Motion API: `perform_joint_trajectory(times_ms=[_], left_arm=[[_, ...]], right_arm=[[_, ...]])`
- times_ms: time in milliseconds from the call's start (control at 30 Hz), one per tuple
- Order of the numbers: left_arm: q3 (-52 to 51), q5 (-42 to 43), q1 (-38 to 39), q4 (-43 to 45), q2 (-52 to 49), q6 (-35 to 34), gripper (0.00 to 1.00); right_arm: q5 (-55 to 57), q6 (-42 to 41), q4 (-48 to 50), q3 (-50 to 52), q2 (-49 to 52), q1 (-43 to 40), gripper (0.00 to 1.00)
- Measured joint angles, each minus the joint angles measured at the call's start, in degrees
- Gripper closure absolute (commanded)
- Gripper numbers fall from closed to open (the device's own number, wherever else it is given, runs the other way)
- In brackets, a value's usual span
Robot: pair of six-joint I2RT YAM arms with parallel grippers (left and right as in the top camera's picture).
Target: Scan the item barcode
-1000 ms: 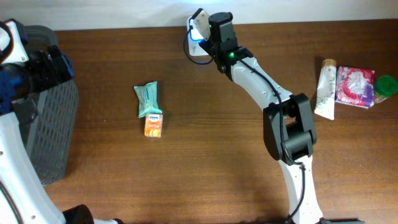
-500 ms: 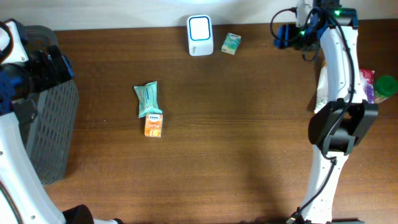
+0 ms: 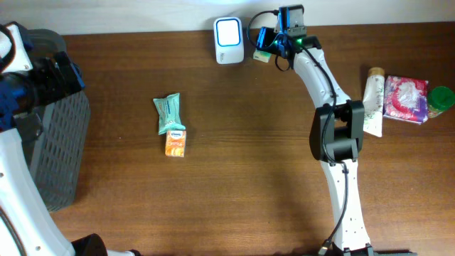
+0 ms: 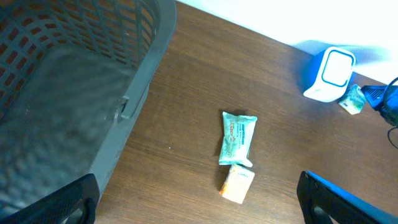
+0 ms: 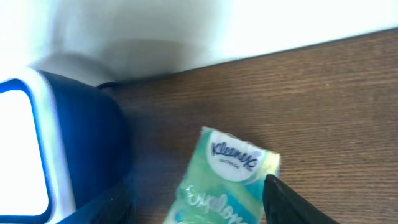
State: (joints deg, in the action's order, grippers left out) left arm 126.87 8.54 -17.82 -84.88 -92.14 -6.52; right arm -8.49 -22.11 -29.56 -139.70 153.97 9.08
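Brown wooden table (image 3: 234,178) carries a grey mesh basket (image 3: 60,142) far left of the white-and-blue barcode scanner (image 3: 228,31). Left gripper (image 4: 199,202), well left of the scanner, gapes wide and empty. Right gripper (image 3: 270,41) hangs just right of the scanner, over the Kleenex tissue pack (image 5: 227,180); whether it grips the pack, I cannot tell.

On the table (image 3: 249,185), the barcode scanner (image 3: 229,31) stands at the far edge. Just right of the scanner lies a Kleenex tissue pack (image 5: 227,177). Left of the scanner and well forward lies a soft packet (image 3: 169,112), with a small box (image 3: 175,143) touching its near end. Far left of the scanner stands a mesh basket (image 3: 67,142). Far right of it lie a tube (image 3: 372,99), a wrapped pack (image 3: 405,98) and a capped jar (image 3: 441,98), side by side
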Motion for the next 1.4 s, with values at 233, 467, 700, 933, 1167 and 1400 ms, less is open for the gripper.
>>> perform_joint_trajectory(times_ms=[233, 467, 700, 933, 1167, 1400], left_arm=[[0.0, 0.0, 0.0, 0.0, 0.0, 0.0, 0.01], [0.0, 0.0, 0.0, 0.0, 0.0, 0.0, 0.01], [0.0, 0.0, 0.0, 0.0, 0.0, 0.0, 0.01], [0.0, 0.0, 0.0, 0.0, 0.0, 0.0, 0.01], [0.0, 0.0, 0.0, 0.1, 0.0, 0.0, 0.01], [0.0, 0.0, 0.0, 0.0, 0.0, 0.0, 0.01]], right_arm=[[5.9, -5.1, -3.6, 0.0, 1.9, 0.1, 0.96], [-6.3, -2.6, -11.6, -0.3, 0.3, -2.2, 0.96], [-32.7, 7.4, -17.1, -0.3, -7.0, -3.1, 0.96], [-24.7, 9.5, -7.8, -0.3, -7.0, 0.4, 0.96], [14.1, 22.6, -20.0, -1.0, -7.1, 12.1, 0.64], [6.1, 30.7, -41.6, -2.3, -11.8, 6.7, 0.24]])
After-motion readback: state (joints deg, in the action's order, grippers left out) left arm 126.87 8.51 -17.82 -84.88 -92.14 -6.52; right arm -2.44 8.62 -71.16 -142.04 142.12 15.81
